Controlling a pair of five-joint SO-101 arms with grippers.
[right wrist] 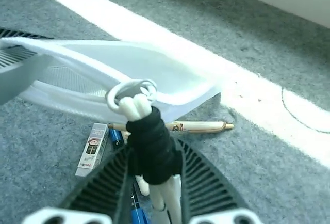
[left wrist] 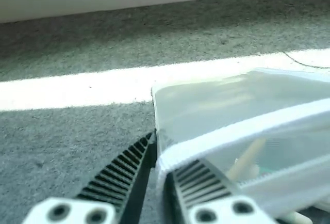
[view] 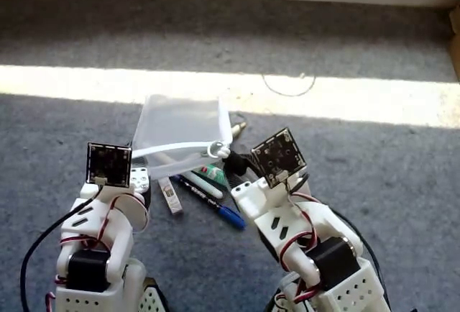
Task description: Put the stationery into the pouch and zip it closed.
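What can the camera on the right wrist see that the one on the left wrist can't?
Right wrist, not left: the black-wrapped zipper pull between the right gripper's fingers, plus a small white box on the grey carpet. Left wrist, not right: a close look at the left gripper clamped on the translucent white pouch's corner seam. Both: that pouch, the carpet and the sunlit strip.

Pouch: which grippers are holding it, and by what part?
Left gripper pinches the pouch at its zipper-edge corner; right gripper clamps its black zipper pull.
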